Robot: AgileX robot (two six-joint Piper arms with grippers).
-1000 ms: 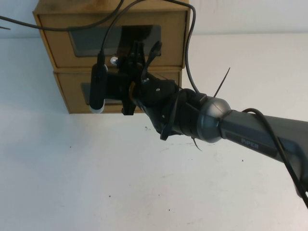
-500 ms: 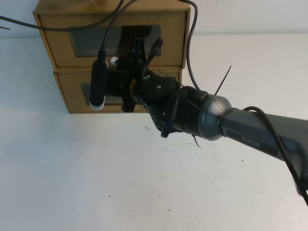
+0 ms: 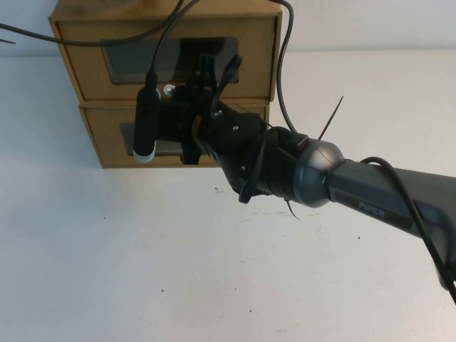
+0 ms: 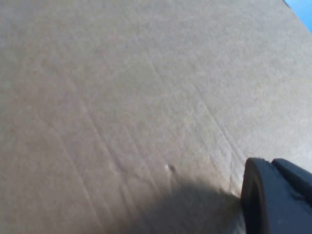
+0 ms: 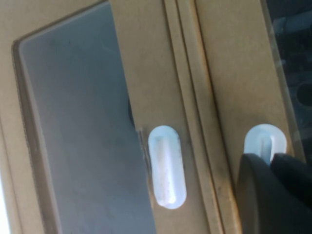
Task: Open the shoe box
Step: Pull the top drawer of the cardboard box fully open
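1. Cardboard drawer-style boxes, two of them, are stacked at the far left of the table. The upper shoe box sits square on the lower shoe box, both fronts facing you.
2. Your right gripper reaches across from the right and sits up against the upper front, low down under its dark window. My guess is that's on purpose, since the only thing to pull on there is the small white handle.
3. The two dark pads look pinched together on that handle. One end disappears between them and the rounded end sticks out. I'd call it a closed grip on the handle, not just a touch.
4. The lower handle sits beside the grip, bare and clear of the pads, so you're on the upper box only.
5. The upper box looks shut, front flush with its shell, so the pull isn't done yet.
6. Your left gripper is out of the high view. Its own camera sees nothing but plain cardboard, very close. It's probably bracing the stack so it doesn't slide when you pull, but I can't tell which face it's on, or whether it's open or closed.
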